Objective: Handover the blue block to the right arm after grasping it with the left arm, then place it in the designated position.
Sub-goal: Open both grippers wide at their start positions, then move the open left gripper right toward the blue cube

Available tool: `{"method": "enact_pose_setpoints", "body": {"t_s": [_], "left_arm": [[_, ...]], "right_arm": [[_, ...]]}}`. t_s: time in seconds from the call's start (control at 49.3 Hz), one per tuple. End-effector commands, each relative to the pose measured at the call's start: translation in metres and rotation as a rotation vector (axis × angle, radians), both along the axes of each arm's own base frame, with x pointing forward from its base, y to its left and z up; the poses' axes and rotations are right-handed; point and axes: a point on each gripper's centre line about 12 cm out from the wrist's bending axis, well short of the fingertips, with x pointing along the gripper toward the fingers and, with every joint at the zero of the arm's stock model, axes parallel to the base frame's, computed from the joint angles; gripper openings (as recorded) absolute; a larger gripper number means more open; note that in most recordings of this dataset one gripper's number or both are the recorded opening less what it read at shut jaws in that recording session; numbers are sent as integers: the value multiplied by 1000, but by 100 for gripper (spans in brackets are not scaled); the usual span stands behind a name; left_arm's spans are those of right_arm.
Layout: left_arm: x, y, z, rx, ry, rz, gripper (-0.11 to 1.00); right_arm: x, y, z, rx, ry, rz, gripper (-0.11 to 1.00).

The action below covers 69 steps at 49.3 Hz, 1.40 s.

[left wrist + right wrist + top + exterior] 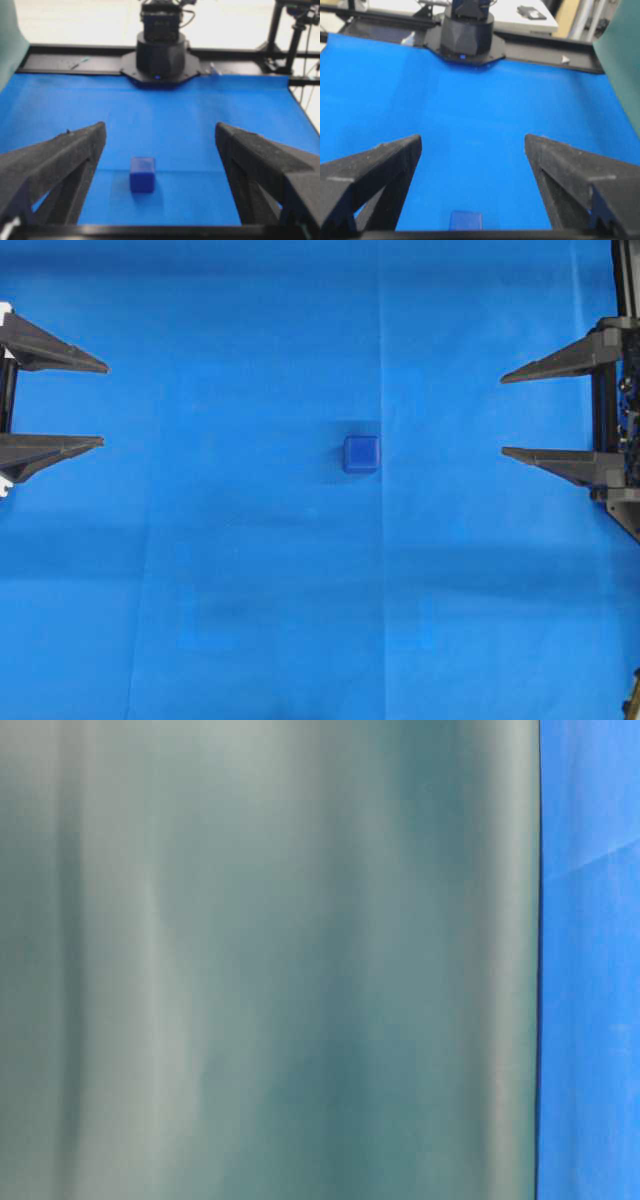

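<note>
My left gripper [103,405] gapes wide and empty, the blue block [361,454] well ahead; an off-centre approach could knock it aside.

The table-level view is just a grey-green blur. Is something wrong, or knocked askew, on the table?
Only that view looks odd: a grey-green sheet fills it. Overhead, the blue block sits square on the blue cloth, both grippers, left and right, open and apart from it.
</note>
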Motion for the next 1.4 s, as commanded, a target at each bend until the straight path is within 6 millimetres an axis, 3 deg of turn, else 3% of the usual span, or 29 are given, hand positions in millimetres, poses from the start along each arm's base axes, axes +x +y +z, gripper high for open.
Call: {"method": "enact_pose_setpoints", "body": {"t_s": [0.0,0.264,0.487,0.832,1.035,1.38], "left_arm": [[2,0,6,2,-14,0,93],[14,0,11,2,-48,-1,93],[43,5,11,1,-60,22,93],[125,11,12,0,-20,33,93],[175,17,23,3,-29,44,92],[234,32,29,2,-9,73,92]], "right_arm": [[2,0,10,3,-25,-2,96],[3,-1,11,3,-29,-3,96],[3,-2,13,3,-34,-8,96],[3,-2,15,2,-40,-11,96],[3,-3,16,2,-48,-13,96],[3,-3,19,2,-57,-15,96]]}}
